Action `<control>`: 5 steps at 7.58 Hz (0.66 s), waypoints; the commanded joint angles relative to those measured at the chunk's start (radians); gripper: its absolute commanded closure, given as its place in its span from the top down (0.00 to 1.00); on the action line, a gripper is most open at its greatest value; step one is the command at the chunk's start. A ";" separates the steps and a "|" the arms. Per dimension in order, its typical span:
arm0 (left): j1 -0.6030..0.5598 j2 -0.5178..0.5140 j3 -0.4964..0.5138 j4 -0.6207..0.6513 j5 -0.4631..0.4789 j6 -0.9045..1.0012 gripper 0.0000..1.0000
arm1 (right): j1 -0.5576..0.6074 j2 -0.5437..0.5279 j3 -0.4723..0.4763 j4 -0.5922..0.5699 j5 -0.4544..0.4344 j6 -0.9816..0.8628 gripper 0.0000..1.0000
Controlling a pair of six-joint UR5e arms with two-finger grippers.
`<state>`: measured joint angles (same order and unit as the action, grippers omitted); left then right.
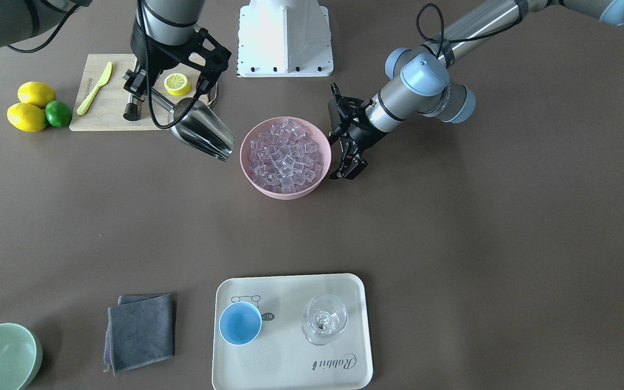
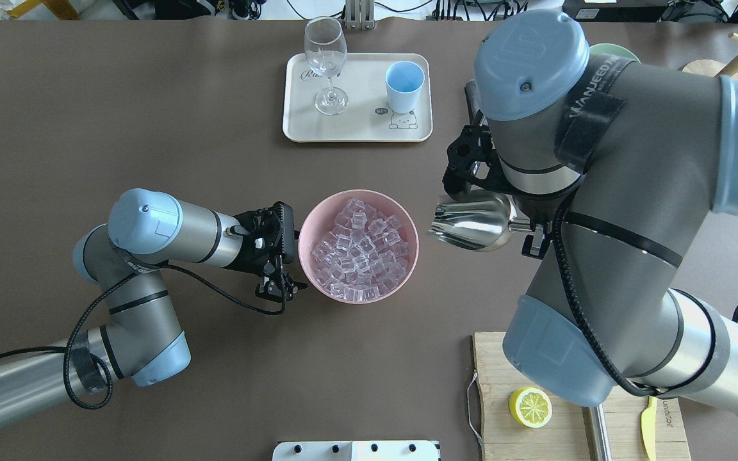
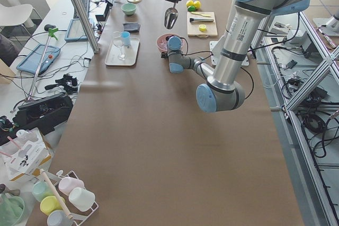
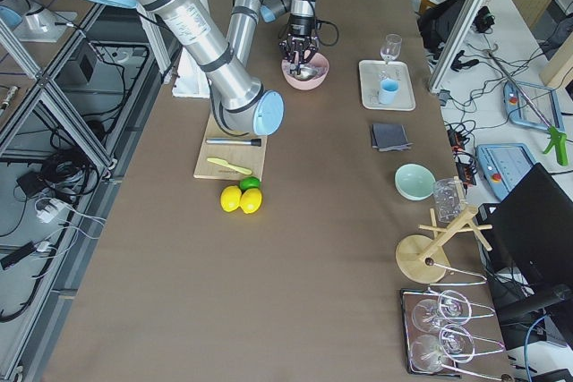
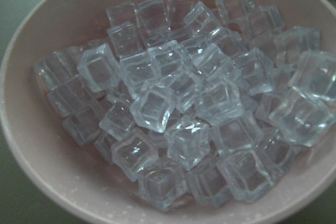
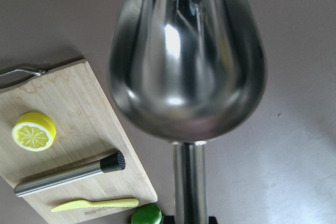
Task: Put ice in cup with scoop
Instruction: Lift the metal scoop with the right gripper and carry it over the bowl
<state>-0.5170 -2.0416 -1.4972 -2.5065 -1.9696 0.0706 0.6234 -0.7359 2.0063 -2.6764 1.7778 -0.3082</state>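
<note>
At the left of the overhead view, the left gripper (image 2: 277,291) sits just beside the matte pink round bowl (image 2: 305,225), black fingers angled to the table; they are parted wide. The bowl is heaped with the ice (image 2: 357,251), clear glassy cubes with rounded edges. Further back, a cream rectangular tray (image 2: 359,130) carries a clear stemmed wine glass (image 2: 325,59) and, on its right, the small light-blue opaque cup (image 2: 404,86), upright and well apart from the bowl. To the right of the bowl, the shiny silver metal scoop (image 2: 471,222) is held in the air, trough mouth facing the bowl, its cylindrical handle clamped in the right gripper (image 2: 526,230). Nearer, a bamboo cutting board (image 2: 492,362) bears a lemon half (image 2: 530,407).
</note>
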 commanded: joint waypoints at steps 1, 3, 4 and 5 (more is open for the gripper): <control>0.000 0.000 0.000 0.000 0.000 0.000 0.98 | -0.002 0.122 -0.137 -0.020 -0.046 -0.151 0.00; 0.000 -0.002 0.000 0.000 0.000 0.000 0.98 | -0.002 0.189 -0.225 -0.020 -0.047 -0.169 0.00; 0.000 0.000 0.000 0.000 0.000 0.000 0.98 | -0.010 0.213 -0.274 -0.016 -0.047 -0.169 0.00; -0.002 0.000 0.000 0.000 0.000 0.000 0.98 | -0.037 0.213 -0.293 -0.016 -0.075 -0.167 0.00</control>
<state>-0.5170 -2.0425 -1.4972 -2.5063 -1.9696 0.0706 0.6159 -0.5467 1.7719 -2.6945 1.7300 -0.4727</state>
